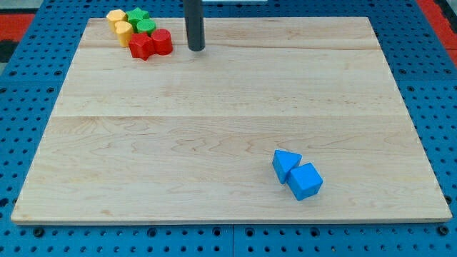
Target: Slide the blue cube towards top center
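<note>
The blue cube (pixel 305 181) lies on the wooden board (pixel 228 114) at the view's lower right. A blue triangular block (pixel 285 163) touches it on its upper left side. My tip (pixel 196 48) stands near the view's top, left of centre, far from both blue blocks. It is just to the right of a cluster of red, green and yellow blocks and is not touching any block.
The cluster at the view's top left holds a red star-like block (pixel 141 47), a red cylinder (pixel 162 41), two green blocks (pixel 140 17) and two yellow blocks (pixel 118 22). A blue pegboard (pixel 28 86) surrounds the board.
</note>
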You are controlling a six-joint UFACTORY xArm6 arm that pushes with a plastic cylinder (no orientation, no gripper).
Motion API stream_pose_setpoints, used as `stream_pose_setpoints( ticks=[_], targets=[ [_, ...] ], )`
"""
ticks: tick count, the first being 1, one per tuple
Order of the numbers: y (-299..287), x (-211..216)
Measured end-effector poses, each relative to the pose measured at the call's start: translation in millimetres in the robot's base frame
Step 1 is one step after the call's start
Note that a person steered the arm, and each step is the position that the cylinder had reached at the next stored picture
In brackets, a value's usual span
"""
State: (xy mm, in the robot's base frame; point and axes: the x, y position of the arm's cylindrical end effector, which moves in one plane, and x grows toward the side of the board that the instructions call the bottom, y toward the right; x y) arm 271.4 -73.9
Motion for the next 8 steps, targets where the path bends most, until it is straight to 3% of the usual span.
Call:
stream_pose_setpoints(
  ticks=[3,5,7,8],
  targets=[
    [-40,-2],
    [96,33],
    [255,123],
    [296,164]
  ],
)
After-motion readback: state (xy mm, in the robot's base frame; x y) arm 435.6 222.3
